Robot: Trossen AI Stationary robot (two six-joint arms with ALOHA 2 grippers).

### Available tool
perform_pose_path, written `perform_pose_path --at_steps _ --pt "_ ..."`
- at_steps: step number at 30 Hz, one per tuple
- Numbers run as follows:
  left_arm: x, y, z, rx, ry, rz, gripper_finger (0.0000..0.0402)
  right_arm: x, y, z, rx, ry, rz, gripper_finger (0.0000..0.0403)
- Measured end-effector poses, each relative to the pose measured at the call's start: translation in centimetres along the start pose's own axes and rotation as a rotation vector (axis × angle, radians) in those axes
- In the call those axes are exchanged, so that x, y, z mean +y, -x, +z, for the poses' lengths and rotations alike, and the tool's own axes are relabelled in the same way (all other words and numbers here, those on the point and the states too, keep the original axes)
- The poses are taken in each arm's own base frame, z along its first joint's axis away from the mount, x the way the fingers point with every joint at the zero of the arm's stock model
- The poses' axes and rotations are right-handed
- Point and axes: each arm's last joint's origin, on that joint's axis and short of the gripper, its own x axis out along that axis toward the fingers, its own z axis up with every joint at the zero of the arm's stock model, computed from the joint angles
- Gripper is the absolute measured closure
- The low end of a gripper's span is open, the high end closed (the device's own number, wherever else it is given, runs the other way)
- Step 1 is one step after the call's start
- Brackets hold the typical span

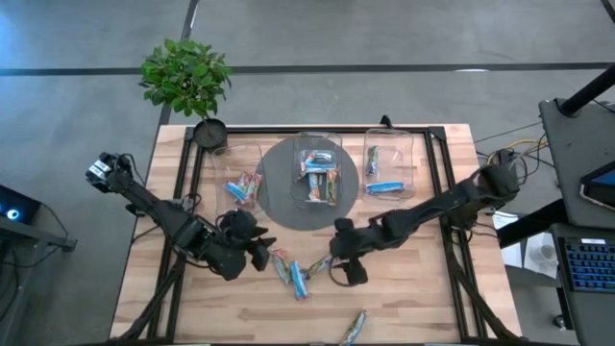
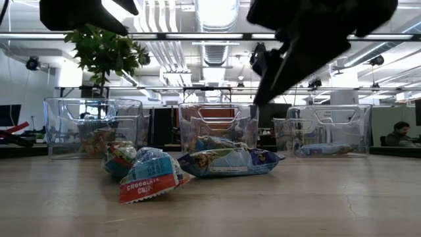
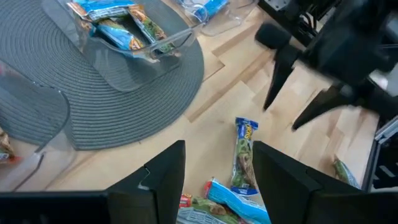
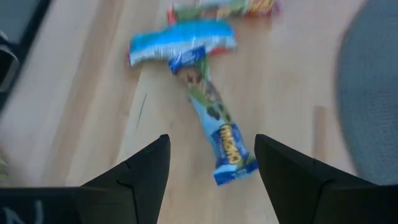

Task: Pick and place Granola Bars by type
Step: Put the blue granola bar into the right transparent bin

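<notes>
Several granola bars lie loose on the wooden table between my two grippers: a green-and-blue bar [image 4: 214,127], a blue one [image 4: 182,41] and another [image 4: 224,9] beyond it, seen too in the high view [image 1: 298,277]. One more bar [image 1: 353,327] lies at the near edge. My right gripper [image 4: 211,174] hovers open above the green-and-blue bar's near end, clear of it. My left gripper [image 3: 214,180] is open on the left of the bars [image 3: 244,155], above the table, touching nothing. Other bars lie in three clear bins.
Three clear bins stand at the back: left [image 1: 245,183], middle [image 1: 320,165] on a round grey mat [image 1: 279,197], right [image 1: 389,165]. A potted plant [image 1: 187,77] stands at the far left corner. A black frame [image 1: 437,163] borders the table.
</notes>
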Motion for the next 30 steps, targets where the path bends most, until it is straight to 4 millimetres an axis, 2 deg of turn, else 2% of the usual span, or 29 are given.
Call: perform_pose_path --at_steps 3,6,9,13,30 --pt "0.0 0.0 0.0 0.0 0.006 -0.003 0.0232 0.3 -1.4 0.4 0.018 0.019 -0.01 0.0179" --pt "-0.1 0.1 0.0 0.0 0.01 -0.007 0.0232 0.4 -1.8 1.5 -0.008 0.035 -0.018 0.0179" --pt "-0.1 0.1 0.0 0.0 0.017 -0.008 0.0232 0.4 -2.5 1.5 0.031 0.109 -0.028 0.0179" --pt "-0.1 0.1 0.0 0.0 0.022 -0.009 0.0232 0.3 -3.7 0.8 0.088 0.162 -0.031 0.0179" --pt "0.1 -0.1 -0.3 0.006 0.017 -0.002 0.0232 -0.2 -8.0 -1.6 0.222 0.153 -0.052 0.0179"
